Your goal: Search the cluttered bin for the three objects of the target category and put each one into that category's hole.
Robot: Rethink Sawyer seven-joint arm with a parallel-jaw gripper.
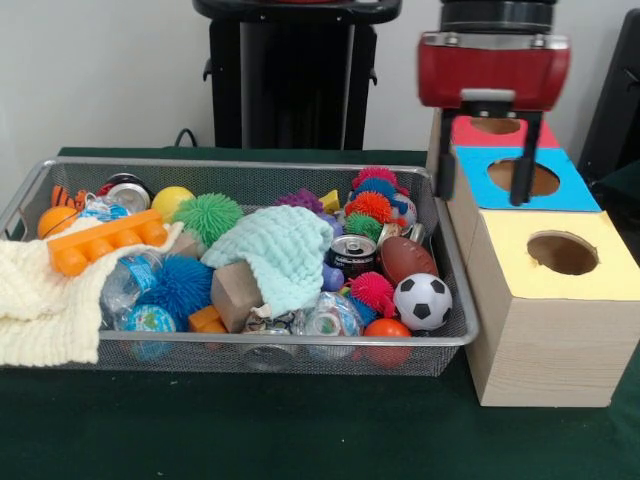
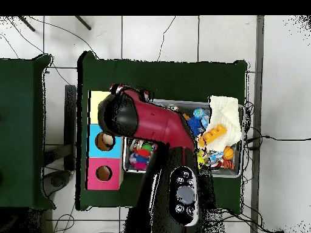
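Observation:
The silver wire-mesh bin [image 1: 250,163] is full of toys, balls, cans and two knitted cloths. No white rag with coloured patches shows in it; any are hidden under the clutter. The yellow-topped wooden box [image 1: 590,280] stands right of the bin, nearest the camera, with its round dark hole [image 1: 562,253] uncovered. My gripper [image 1: 482,175] hangs above the bin's right edge, beside the yellow-topped box. Its two black fingers [image 1: 445,170] are spread apart with nothing between them. In the overhead view the arm [image 2: 143,121] covers the yellow box's hole and the gripper.
A red-topped box [image 1: 470,132] stands behind the blue one. A cream knitted cloth [image 1: 40,300] drapes over the bin's left rim and a mint-green knitted cloth [image 1: 280,250] lies in the middle. A small soccer ball [image 1: 422,301], a football [image 1: 407,258] and a can [image 1: 351,255] lie at the right end.

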